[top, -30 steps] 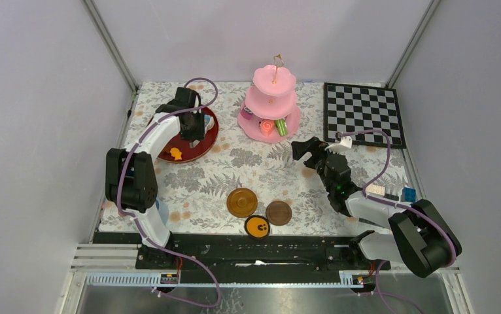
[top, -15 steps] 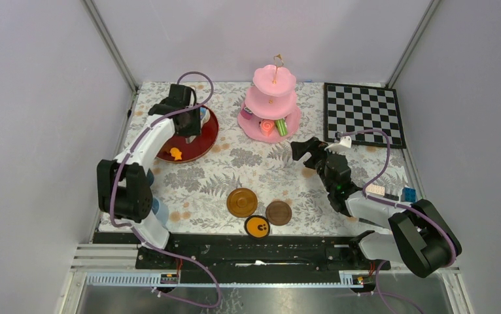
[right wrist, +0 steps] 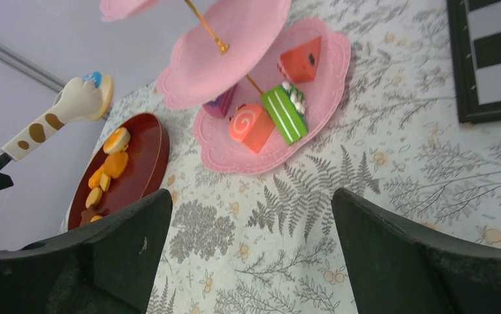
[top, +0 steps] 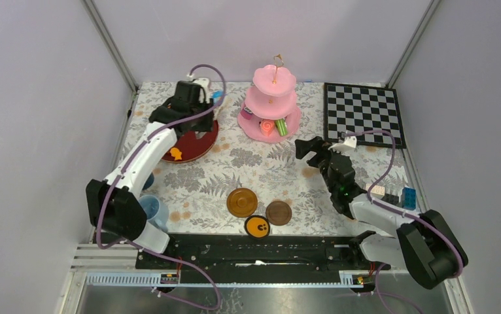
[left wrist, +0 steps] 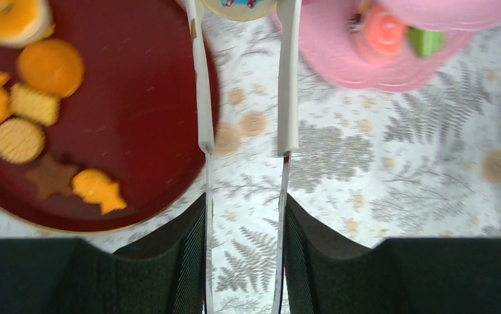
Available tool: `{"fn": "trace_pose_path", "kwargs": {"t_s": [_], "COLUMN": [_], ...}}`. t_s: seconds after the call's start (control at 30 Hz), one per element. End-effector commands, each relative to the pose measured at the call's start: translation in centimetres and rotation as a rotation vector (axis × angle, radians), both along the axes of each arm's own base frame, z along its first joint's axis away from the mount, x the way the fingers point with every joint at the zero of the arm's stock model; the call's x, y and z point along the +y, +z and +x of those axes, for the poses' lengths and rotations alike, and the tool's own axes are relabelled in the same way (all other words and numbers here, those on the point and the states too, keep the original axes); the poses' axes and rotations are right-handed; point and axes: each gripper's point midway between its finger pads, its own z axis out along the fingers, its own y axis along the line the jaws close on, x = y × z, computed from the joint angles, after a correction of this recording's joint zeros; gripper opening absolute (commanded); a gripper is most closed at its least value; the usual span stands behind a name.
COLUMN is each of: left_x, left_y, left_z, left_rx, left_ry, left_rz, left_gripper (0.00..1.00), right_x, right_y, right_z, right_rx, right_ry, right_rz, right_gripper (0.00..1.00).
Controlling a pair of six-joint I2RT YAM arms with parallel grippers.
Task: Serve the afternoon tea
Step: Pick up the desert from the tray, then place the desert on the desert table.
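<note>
- A light-blue plastic cup (top: 153, 209) stands at the near edge by the left arm's base, well behind the left jaws.
- A larger brown round saucer (top: 242, 202), a smaller brown round saucer (top: 278, 212) and a black-rimmed orange disc (top: 258, 226) lie close together, behind the right jaws and to their left.
- The right gripper (top: 310, 154) hangs above the leaf-printed tablecloth (top: 261, 167) with its jaws spread wide and nothing between them.
- Ahead of those spread jaws stands the pink three-tier scalloped cake stand (right wrist: 235, 46). Its bottom tier carries a pink roll pastry (right wrist: 251, 127), a green striped slice (right wrist: 287, 111), an orange-red wedge (right wrist: 300, 59) and a purple piece (right wrist: 220, 104).
- The left gripper (left wrist: 244, 261) is clamped on cream-white plastic tongs with brown patches (left wrist: 202, 98).
- The tong tips, far ahead of the jaws, pinch a small round cream piece with blue and red marks (left wrist: 238, 5).
- Left of the tongs lies a dark red round plate (left wrist: 137, 131). It holds a brown star biscuit (left wrist: 51, 176), an orange fish biscuit (left wrist: 99, 190) and other orange and tan biscuits.
- The cake stand sits ahead and right of the left jaws.
- A black-and-white chessboard (top: 363, 114) lies right of the right jaws.
</note>
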Motion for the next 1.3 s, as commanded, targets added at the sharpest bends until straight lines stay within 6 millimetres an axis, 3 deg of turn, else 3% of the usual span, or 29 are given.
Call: {"fn": "trace_pose_path", "kwargs": {"t_s": [0.0,0.23,0.67,0.9,1.27], "left_x": [-4.5,-9.0,-13.1,-14.4,-14.3], "left_y": [4.9,5.2,3.6,2.1,0.5], "left_z": [2.2,3.4,5.5,7.3,8.8], "left_rx": [-0.165,-0.180,-0.161,-0.148,-0.132], "left_ry": [-0.101,-0.185,-0.240,-0.245,-0.224], "left_rz": [-0.039,-0.009,0.030,0.047,0.095], "left_gripper": [0.11,0.11,0.11,0.13,0.21], "right_x": [-2.6,-3.2,-4.1,-4.5,-4.6], "right_y": [1.7,1.6,1.9,1.9,1.8], "right_z": [0.0,-0.1,-0.4,-0.5,-0.4], "right_rx": [-0.062,-0.062,-0.077,-0.081,-0.076], "right_ry": [-0.098,-0.123,-0.149,-0.164,-0.165], "right_rz": [-0.054,-0.046,-0.044,-0.043,-0.033], "right_gripper": [1.00,1.00,1.00,0.99,0.98]}}
